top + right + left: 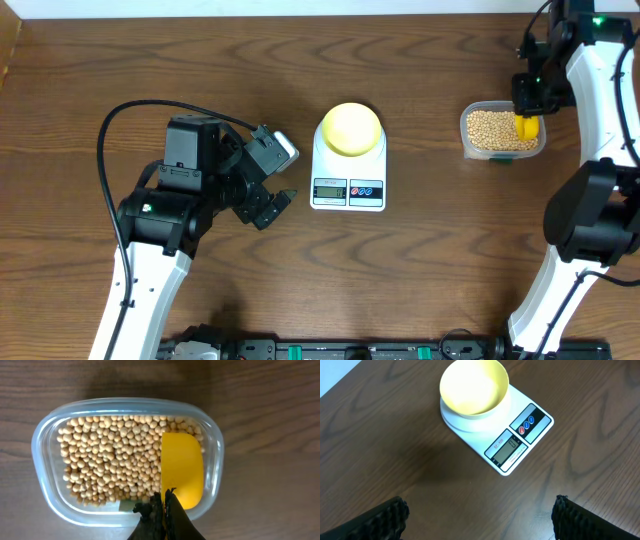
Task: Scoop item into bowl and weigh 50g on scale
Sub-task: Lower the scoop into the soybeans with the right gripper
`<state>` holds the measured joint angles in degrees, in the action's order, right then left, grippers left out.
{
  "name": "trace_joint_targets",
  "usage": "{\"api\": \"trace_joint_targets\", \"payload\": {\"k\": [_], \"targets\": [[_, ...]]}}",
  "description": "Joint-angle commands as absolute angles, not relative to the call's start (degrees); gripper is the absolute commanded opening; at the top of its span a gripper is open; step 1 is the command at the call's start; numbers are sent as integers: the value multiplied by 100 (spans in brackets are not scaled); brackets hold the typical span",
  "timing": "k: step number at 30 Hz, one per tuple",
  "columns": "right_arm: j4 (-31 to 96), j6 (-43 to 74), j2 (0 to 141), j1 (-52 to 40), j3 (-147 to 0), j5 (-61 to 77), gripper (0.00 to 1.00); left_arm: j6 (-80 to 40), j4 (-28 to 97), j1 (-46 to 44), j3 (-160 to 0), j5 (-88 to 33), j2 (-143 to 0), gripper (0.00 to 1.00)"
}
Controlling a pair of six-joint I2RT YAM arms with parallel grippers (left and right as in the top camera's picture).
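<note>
The pale yellow bowl [350,127] sits empty on the white scale [349,190] at the table's middle; both show in the left wrist view, bowl [474,386] and scale [520,440]. Many beige beans [492,129] fill a clear tub [467,140] at the right, also in the right wrist view [110,460]. My right gripper [165,500] is shut on the handle of a bright yellow scoop [182,467], whose empty head lies at the right end of the tub over the beans. My left gripper [480,520] is open and empty, left of the scale.
The tub's rim [45,435] encloses the beans. The table's far edge [300,15] runs along the top. A black cable [130,108] loops behind the left arm.
</note>
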<state>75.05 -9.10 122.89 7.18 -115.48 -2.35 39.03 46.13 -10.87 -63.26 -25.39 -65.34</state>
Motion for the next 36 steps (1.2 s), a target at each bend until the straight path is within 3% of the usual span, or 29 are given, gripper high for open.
{"api": "trace_joint_targets", "payload": {"k": [1, 24, 36], "targets": [[7387, -928, 12346, 707, -11233, -47, 1, 3940, 4624, -1057, -6283, -2593, -6473, 94], [7028, -954, 12582, 1267, -10888, 2381, 1, 3940, 4624, -1057, -6283, -2593, -6473, 94], [7011, -1037, 12669, 1426, -10689, 2783, 1, 3940, 4624, -1057, -6283, -2593, -6473, 94]]}}
